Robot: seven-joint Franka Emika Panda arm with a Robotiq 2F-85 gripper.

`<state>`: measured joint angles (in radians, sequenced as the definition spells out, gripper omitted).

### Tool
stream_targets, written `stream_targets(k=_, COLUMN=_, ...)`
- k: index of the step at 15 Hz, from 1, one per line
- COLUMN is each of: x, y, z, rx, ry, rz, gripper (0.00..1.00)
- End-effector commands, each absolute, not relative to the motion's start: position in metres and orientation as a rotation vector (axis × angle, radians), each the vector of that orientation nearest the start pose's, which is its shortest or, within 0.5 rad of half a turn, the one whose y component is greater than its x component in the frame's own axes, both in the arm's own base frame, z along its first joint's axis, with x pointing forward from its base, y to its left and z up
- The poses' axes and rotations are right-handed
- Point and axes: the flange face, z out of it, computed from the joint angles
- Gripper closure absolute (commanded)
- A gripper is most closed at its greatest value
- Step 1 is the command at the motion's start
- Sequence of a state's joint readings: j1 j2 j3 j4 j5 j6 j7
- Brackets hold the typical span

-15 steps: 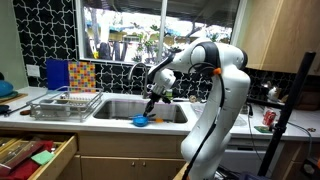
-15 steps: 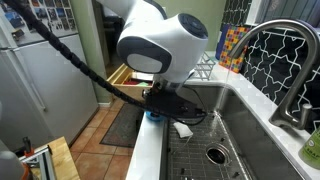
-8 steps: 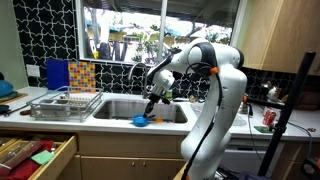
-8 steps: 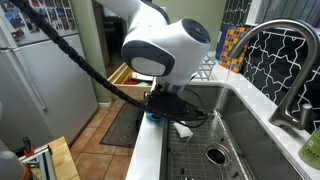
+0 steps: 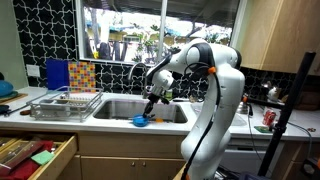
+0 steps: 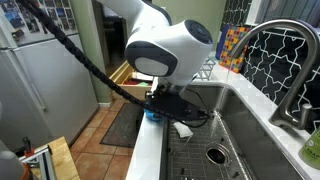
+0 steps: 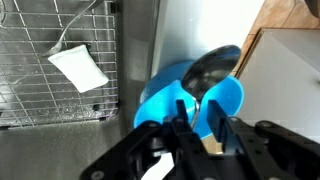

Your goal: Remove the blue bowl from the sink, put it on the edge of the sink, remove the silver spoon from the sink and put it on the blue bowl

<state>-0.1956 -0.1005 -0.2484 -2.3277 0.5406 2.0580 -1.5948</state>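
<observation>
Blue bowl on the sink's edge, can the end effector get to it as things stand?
Probably yes. The end effector hangs right over the blue bowl on the sink edge with nothing between; only the silver spoon resting on the bowl might hinder a grip.

**Cameras around the sink (image 5: pixel 120 107)**

In an exterior view the sink is seen front-on from across the room, mid-distance, facing the window behind it. In an exterior view the sink (image 6: pixel 240 120) is close, seen from one end along its front edge. The wrist view looks down on that edge, very near. All three share the blue bowl (image 7: pixel 180 95) there.
</observation>
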Motion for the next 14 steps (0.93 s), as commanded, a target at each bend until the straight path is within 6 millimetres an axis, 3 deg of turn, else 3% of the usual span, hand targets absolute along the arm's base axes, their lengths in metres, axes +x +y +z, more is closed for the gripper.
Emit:
stream_targets(k=1, x=0.449, y=-0.181, z=0.367, rx=-2.468, ry=-1.11, rz=-0.446, gripper=0.5)
stream_targets(k=3, x=0.449, y=-0.181, z=0.368, rx=-2.466, ry=-1.112, rz=-0.455, gripper=0.4)
stream_targets(k=4, x=0.448, y=-0.18, z=0.37, rx=-2.462, ry=-1.116, rz=-0.459, gripper=0.29)
stream_targets(k=8, x=0.44, y=-0.176, z=0.391, rx=-2.476, ry=-1.148, rz=-0.443, gripper=0.0)
stream_targets(k=14, x=0.433, y=-0.182, z=0.45, rx=-2.619, ry=-1.183, rz=-0.273, gripper=0.0)
